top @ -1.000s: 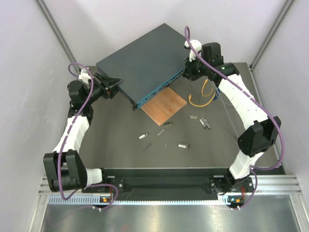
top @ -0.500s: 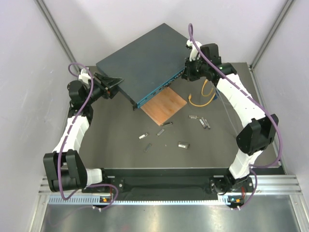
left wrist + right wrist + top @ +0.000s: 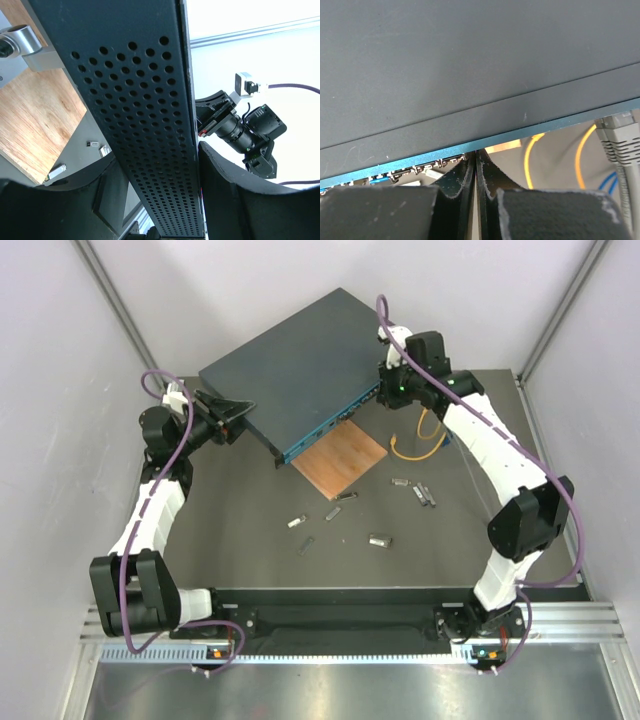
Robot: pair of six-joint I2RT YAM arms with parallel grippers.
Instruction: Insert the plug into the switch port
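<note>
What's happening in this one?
The left gripper is clamped on the perforated side of the switch, whose teal port face sits over a wooden square. The right gripper is shut, with nothing visible between its fingers, and is pressed up against that port face near the switch's right corner. A yellow cable lies on the table just beyond it. No plug is being held.
</note>
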